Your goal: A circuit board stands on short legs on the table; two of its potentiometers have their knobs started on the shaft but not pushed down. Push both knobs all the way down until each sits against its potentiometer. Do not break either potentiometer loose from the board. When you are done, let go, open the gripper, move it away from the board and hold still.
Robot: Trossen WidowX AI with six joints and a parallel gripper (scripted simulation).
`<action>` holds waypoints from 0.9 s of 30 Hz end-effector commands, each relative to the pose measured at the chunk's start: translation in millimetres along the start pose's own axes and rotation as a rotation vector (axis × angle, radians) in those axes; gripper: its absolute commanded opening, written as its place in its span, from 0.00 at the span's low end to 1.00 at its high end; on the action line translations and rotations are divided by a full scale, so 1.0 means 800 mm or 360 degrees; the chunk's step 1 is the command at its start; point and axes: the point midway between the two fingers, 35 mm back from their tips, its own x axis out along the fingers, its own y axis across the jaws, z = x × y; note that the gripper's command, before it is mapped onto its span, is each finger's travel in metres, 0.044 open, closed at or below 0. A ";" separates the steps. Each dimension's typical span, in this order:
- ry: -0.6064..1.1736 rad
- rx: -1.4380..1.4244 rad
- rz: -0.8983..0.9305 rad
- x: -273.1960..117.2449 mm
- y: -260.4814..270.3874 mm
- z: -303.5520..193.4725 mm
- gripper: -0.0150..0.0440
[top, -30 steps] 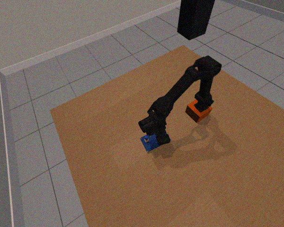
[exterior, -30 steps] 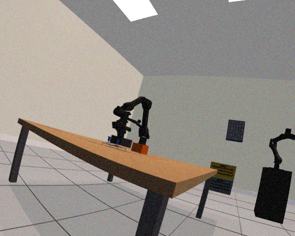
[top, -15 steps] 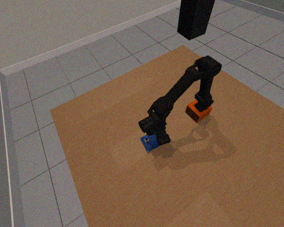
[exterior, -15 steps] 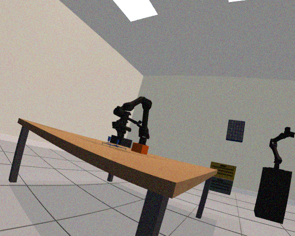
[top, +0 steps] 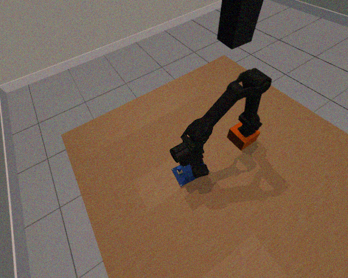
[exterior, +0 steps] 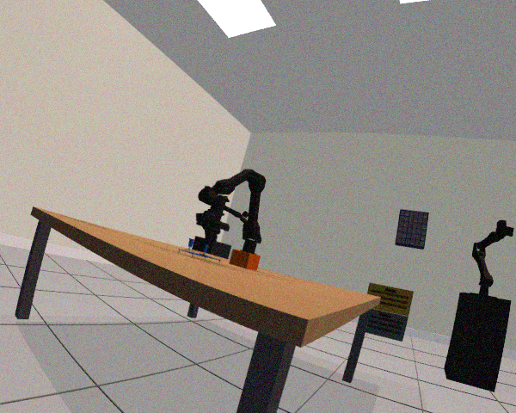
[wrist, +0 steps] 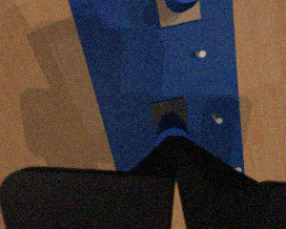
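Observation:
The blue circuit board [top: 184, 178] [wrist: 138, 62] stands on the table and is partly hidden by the arm in the top view. In the wrist view one blue knob [wrist: 173, 133] is just beyond the fingertips, over its square potentiometer [wrist: 163, 109]. The fingertips cover most of this knob. The other knob [wrist: 181, 4] [exterior: 190, 243] sits at the top edge of the wrist view over a tan potentiometer [wrist: 173, 18]. My gripper [wrist: 174, 144] is shut, with nothing seen between its fingers, its tips at or just above the near knob. Whether they touch it, and how far down either knob sits, I cannot tell.
Small white-tipped parts [wrist: 202, 53] stand along one side of the board. The orange base block [top: 243, 136] [exterior: 245, 259] of the arm is on the wooden table [top: 138, 227]. In the exterior view another arm stands on a black pedestal [exterior: 476, 340] away from the table.

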 end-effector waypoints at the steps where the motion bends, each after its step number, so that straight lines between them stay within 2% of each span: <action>1: 0.0017 -0.0005 0.0000 0.016 0.002 0.002 0.25; 27: 0.0017 -0.0005 0.0000 0.018 0.002 0.002 0.25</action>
